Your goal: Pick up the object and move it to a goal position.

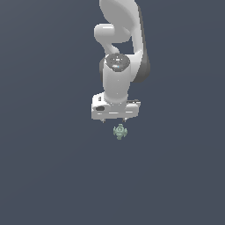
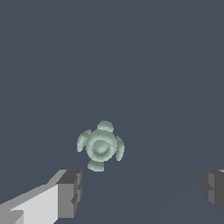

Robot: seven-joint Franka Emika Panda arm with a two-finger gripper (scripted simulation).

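In the exterior view the white arm reaches down from the top centre of the frame, and its gripper sits just above the middle with the two short fingertips spread wide apart and nothing between them. The small mint-green knobby object lies on the plain dark floor just below the gripper in that view, slightly toward the exterior view's right, not touched by either finger. In the wrist view the object lies clear of the grey finger pads, which stand far apart with the gripper empty.
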